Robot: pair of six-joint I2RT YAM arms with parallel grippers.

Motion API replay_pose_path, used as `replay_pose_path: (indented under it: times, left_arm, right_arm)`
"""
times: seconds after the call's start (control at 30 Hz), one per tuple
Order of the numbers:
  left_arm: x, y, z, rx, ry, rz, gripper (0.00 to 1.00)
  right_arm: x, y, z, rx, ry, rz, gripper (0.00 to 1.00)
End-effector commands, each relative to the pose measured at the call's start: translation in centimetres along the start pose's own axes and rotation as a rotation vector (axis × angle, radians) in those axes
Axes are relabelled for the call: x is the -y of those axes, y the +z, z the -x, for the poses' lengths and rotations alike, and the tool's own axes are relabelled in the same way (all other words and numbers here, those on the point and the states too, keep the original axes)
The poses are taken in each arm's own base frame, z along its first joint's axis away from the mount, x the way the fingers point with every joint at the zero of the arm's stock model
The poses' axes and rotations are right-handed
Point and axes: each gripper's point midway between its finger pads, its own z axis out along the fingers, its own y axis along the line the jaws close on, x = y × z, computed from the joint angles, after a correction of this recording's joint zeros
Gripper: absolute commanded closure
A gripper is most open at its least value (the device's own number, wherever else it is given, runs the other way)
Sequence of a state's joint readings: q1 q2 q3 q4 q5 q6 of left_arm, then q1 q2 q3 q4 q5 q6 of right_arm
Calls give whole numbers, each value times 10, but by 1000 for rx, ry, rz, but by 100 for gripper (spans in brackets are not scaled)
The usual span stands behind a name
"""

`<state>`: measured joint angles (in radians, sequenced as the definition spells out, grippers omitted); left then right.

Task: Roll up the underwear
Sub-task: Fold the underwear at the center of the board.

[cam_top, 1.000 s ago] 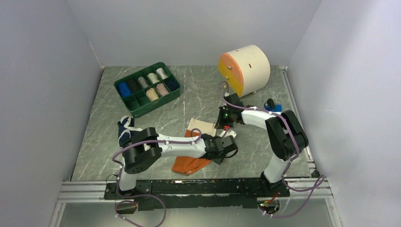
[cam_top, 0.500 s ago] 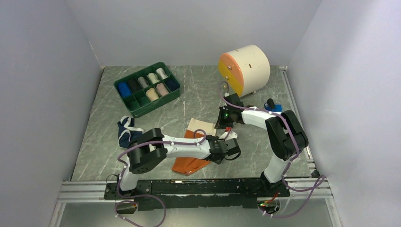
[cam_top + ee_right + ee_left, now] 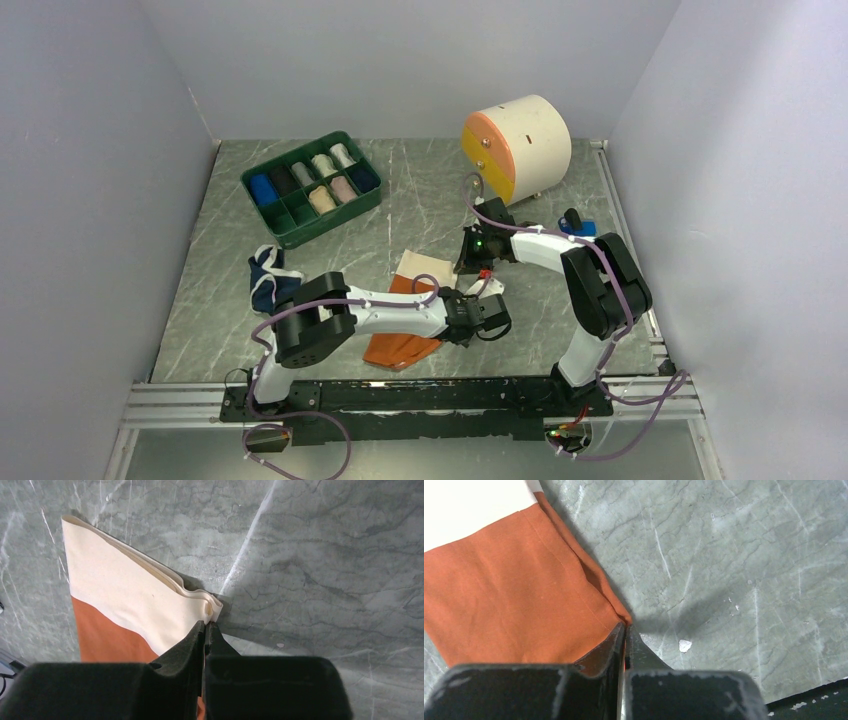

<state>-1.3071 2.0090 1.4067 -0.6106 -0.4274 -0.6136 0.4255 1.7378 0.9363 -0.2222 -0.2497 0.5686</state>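
Left wrist: orange-rust underwear flat, cream-banded; left pincer, right pincer pinching corners.

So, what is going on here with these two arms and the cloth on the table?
Both arms are working on the orange-rust underwear, which lies flat on the table. The left gripper is shut on a corner of its orange part, and the right gripper is shut on a corner of its cream part. No rolling shows yet. The navy underwear lies crumpled further left, untouched, near the green tray.
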Motion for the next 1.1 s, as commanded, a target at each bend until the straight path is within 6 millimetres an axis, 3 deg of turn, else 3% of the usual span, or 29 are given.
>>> replay_pose_path:
  times: [0.0, 0.3, 0.8, 1.07]
  left_arm:
    - [1, -5, 15, 50, -14, 14, 95]
    - [16, -33, 41, 141, -127, -196, 95]
    - [-18, -54, 54, 215, -323, -354, 95]
    - [-42, -52, 38, 210, -404, -390, 95]
  right_arm:
    - [-15, -7, 16, 21, -3, 38, 96]
    - [-28, -21, 26, 35, -8, 57, 97]
    - [-50, -33, 42, 53, -4, 83, 98]
    - [-58, -32, 47, 63, -9, 63, 98]
